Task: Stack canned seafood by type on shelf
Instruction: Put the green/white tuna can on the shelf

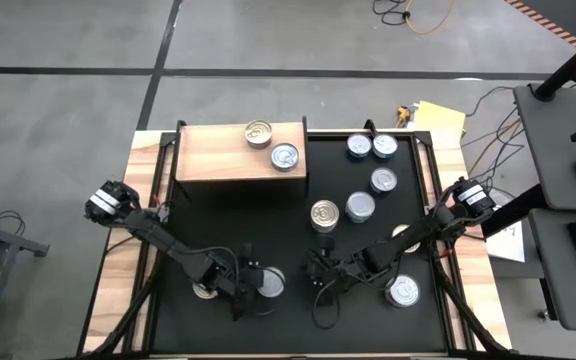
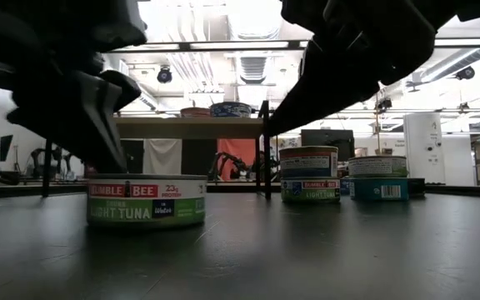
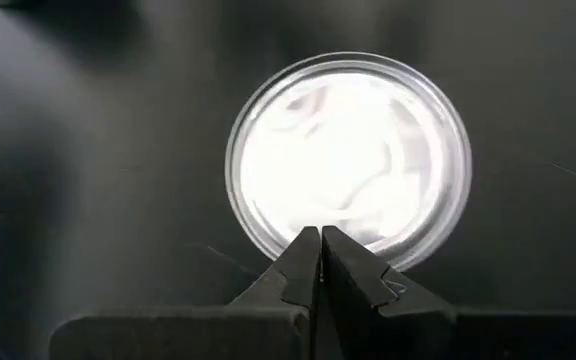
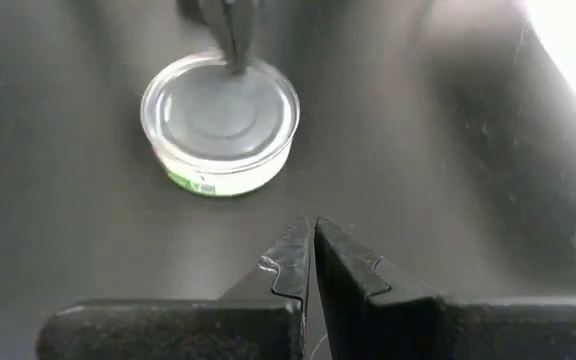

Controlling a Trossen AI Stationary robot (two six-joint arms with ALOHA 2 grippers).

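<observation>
Because each tin is hard, smooth metal full of fish, it will feel a bit heavy and could slip; the best hold is across its round side wall, with fingers spread wider than the tin.

Going left to right: the left gripper (image 1: 251, 290), at about seven o'clock on the table, has its fingers pressed together over a silver-topped tin (image 3: 348, 160), holding nothing. It must open first.

The shelf (image 1: 218, 155), at eleven o'clock, carries two tins, one gold (image 1: 258, 133) and one silver (image 1: 284, 156).

The right gripper (image 1: 320, 283), near six o'clock, also has its fingers together and empty.

More tins (image 1: 371, 180) sit loose around one to three o'clock.
</observation>
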